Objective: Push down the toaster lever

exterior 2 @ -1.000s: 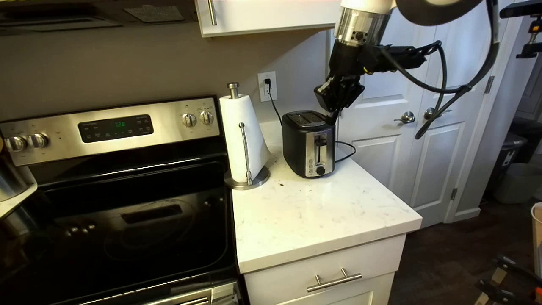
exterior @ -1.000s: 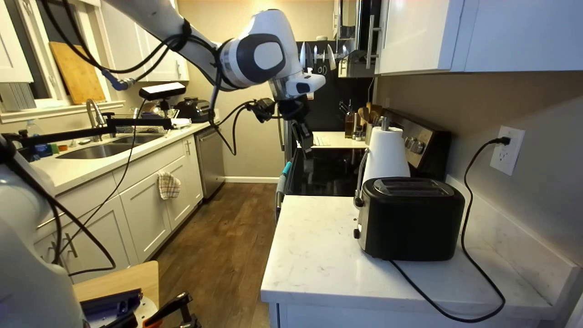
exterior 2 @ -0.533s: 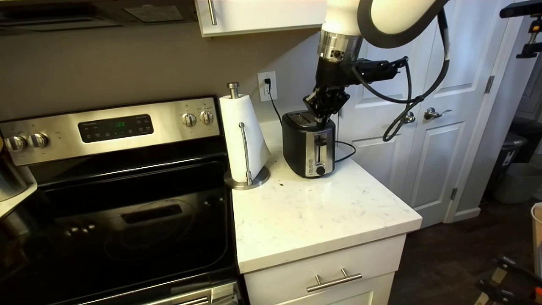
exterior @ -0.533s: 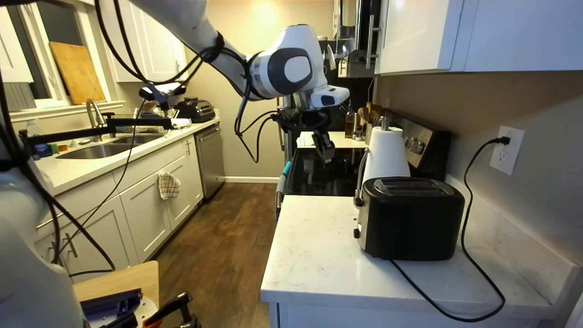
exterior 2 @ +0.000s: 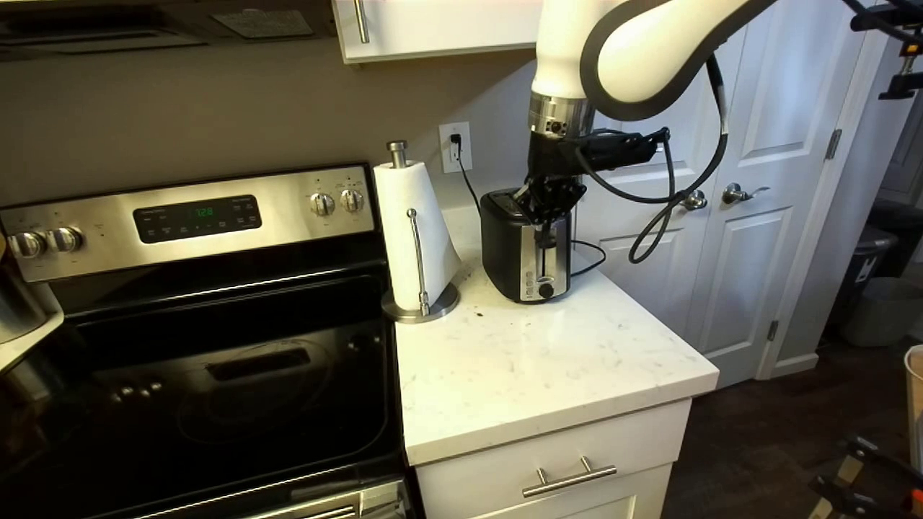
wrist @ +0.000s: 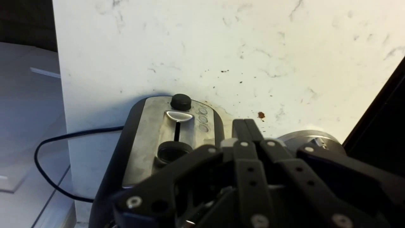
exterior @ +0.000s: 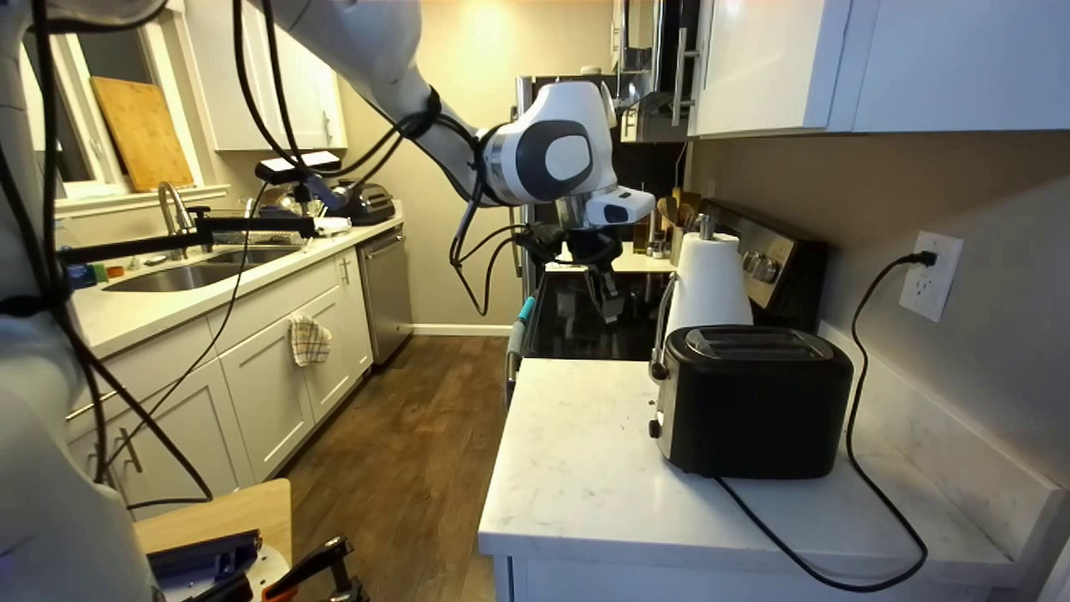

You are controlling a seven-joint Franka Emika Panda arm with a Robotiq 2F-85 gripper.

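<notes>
The black toaster (exterior: pixel 752 410) with a silver lever face (wrist: pixel 147 133) stands on the white counter (exterior: pixel 577 468); it also shows in an exterior view (exterior 2: pixel 501 252). Its black lever (wrist: pixel 174 150) sits at the upper end of its slot, with the dial (wrist: pixel 181 102) at the lower end. My gripper (wrist: pixel 247 122) is shut and empty, with its fingertips together. In the wrist view the fingertips are right of the lever. In an exterior view the gripper (exterior: pixel 613 313) hangs apart from the toaster, on its lever side. In an exterior view the gripper (exterior 2: pixel 546 234) partly hides the lever.
A paper towel roll (exterior 2: pixel 414 238) on a metal stand (wrist: pixel 311 139) is close beside the toaster. The stove (exterior 2: pixel 216 382) adjoins the counter. A cord (exterior: pixel 861 468) runs from the toaster to the wall outlet (exterior: pixel 930 276). A white upper cabinet (exterior: pixel 769 67) hangs above.
The arm has come down. In an exterior view the gripper has moved right and down, closer to the toaster; it now overlaps the lever face in an exterior view. The toaster has not moved.
</notes>
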